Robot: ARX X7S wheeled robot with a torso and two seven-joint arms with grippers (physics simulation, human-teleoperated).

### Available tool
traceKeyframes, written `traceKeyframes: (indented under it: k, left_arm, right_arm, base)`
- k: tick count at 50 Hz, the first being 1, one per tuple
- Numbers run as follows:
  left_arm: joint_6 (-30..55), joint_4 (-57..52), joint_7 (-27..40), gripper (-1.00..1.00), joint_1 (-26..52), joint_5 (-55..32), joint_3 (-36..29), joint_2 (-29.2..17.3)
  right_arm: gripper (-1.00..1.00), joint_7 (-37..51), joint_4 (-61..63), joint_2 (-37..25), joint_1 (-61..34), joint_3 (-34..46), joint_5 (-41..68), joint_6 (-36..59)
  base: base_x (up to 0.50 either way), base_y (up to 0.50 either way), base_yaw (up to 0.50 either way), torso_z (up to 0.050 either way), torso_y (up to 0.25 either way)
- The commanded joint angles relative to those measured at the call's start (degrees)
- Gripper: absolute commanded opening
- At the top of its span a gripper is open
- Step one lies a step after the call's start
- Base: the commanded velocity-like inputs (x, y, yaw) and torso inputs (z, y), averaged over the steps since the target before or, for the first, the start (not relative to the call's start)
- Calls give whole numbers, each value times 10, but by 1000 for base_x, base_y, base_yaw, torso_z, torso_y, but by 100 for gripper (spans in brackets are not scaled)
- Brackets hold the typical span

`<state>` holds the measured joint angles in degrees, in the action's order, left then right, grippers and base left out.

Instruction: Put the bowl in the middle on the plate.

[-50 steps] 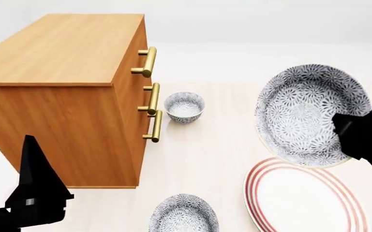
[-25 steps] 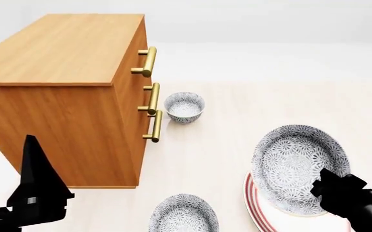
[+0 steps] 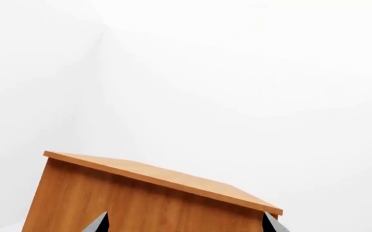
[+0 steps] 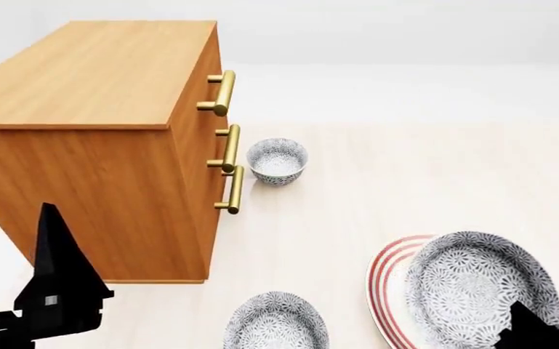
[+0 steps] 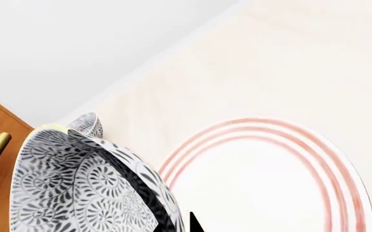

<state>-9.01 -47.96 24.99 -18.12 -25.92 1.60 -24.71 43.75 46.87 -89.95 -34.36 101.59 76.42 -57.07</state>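
Note:
A white bowl (image 4: 481,285) with a grey-blue flower pattern hangs tilted over the red-ringed plate (image 4: 388,270) at the near right. My right gripper (image 4: 541,333) is shut on its near rim. The right wrist view shows the same bowl (image 5: 76,188) clamped at its rim by the gripper (image 5: 172,221), with the plate (image 5: 270,183) beneath. Whether bowl and plate touch I cannot tell. My left gripper (image 4: 58,291) hangs at the near left beside the cabinet. In the left wrist view that gripper (image 3: 186,227) is open with nothing in it.
A wooden cabinet (image 4: 95,131) with brass handles (image 4: 223,93) fills the left side. One matching bowl (image 4: 277,160) stands by the handles at the back, also seen as the far bowl (image 5: 85,124). Another bowl (image 4: 275,323) sits at the near edge, left of the plate.
My right gripper has carried the bowl down and toward me, from high above the table to just over the plate. The left arm has barely moved.

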Motion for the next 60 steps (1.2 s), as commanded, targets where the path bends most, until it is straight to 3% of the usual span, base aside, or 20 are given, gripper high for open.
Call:
traceKeyframes:
  k: [1, 9, 20, 31, 60]
  left_arm:
    - [-2, 1, 1, 100, -1, -1, -1, -1]
    - [-2, 2, 3, 100, -1, -1, -1, -2]
    - [-1, 3, 5, 100, 2, 0, -4, -3]
    - [2, 1, 9, 100, 4, -2, -3, -6]
    - [-4, 7, 9, 100, 3, 2, -8, -8]
  right_arm:
    - [-100, -1, -8, 0, -28, 2, -20, -29]
    - [-100, -25, -17, 0, -45, -15, 22, -18]
    - [-100, -101, -64, 0, -165, -136, 248, 146]
    - [-100, -173, -158, 0, -217, -190, 367, 247]
    - [-100, -250, -181, 0, -172, -149, 387, 203]
  base:
    - [0, 0, 0, 0, 0]
    - [0, 0, 0, 0, 0]
    - [0, 0, 0, 0, 1]
    - [0, 0, 0, 0, 0]
    - [0, 0, 0, 0, 0]
